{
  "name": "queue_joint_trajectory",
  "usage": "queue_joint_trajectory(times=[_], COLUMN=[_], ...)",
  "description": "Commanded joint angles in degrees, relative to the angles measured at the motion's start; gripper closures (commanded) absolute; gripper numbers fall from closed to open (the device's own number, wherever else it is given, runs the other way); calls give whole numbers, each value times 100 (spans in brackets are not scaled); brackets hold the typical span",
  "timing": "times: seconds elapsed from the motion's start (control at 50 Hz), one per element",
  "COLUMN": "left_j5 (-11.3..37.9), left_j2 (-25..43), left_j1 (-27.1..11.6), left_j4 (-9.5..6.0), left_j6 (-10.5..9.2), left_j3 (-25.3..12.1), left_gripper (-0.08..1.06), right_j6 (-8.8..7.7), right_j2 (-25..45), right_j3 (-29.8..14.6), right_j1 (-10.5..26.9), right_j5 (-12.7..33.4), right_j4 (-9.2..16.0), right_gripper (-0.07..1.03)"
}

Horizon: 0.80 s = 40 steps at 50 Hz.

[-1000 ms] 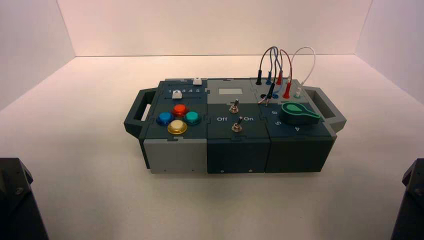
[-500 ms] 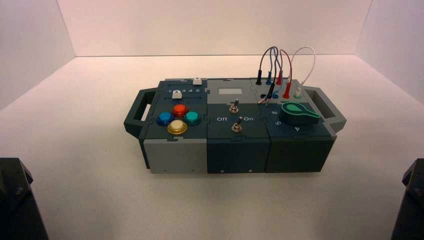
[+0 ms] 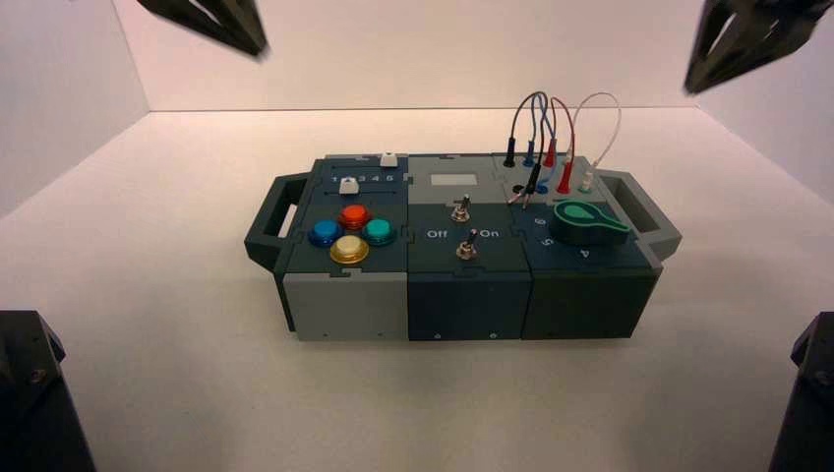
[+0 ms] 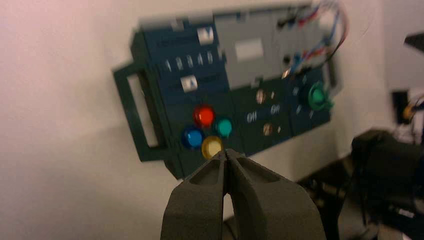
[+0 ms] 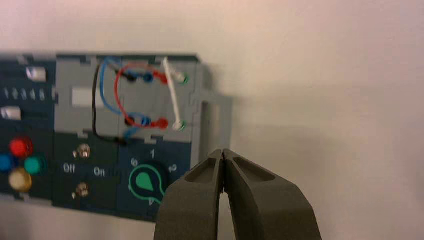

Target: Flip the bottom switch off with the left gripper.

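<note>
The bottom switch point(image 3: 467, 246) is the nearer of two small metal toggles on the box's dark middle panel, between the words Off and On. It also shows in the left wrist view point(image 4: 268, 129) and the right wrist view point(image 5: 81, 189). My left gripper point(image 3: 251, 41) hangs high at the far left, well above and away from the box. In its wrist view it point(image 4: 227, 153) is shut and empty. My right gripper point(image 3: 700, 77) hangs high at the far right, and in its wrist view it point(image 5: 222, 152) is shut and empty.
The top switch point(image 3: 459, 209) sits just behind the bottom one. To the left are red, blue, teal and yellow buttons point(image 3: 348, 249) and two sliders. To the right are a green knob point(image 3: 587, 221) and plugged wires point(image 3: 551, 128). The box has a handle point(image 3: 273, 221) at each end.
Both grippers have come into the high view at its top corners, where neither showed before. The box and its switches have not changed.
</note>
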Motion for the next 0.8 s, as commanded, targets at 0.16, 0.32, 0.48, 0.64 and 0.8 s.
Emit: queue_joint_trajectory(times=[0.16, 0.32, 0.48, 0.64, 0.8], left_j5=[-272, -360, -220, -18, -26], left_j2=[958, 1424, 1731, 1969, 2013], left_j1=[-686, -1116, -1521, -1863, -2127], left_j4=[281, 993, 1415, 1371, 1125], left_j6=[-615, -1441, -1934, -2039, -2048], left_j3=[-396, -659, -1020, -1380, -1538], left_gripper=[101, 101, 101, 101, 101], right_j6=[255, 404, 396, 387, 325], right_j2=[703, 888, 1081, 1230, 1318], right_j3=[9, 88, 97, 105, 149], right_j1=[185, 185, 185, 202, 220], right_j5=[-360, -501, -527, -483, -492], right_j4=[-158, -387, -325, -176, -9], right_gripper=[98, 98, 98, 98, 98])
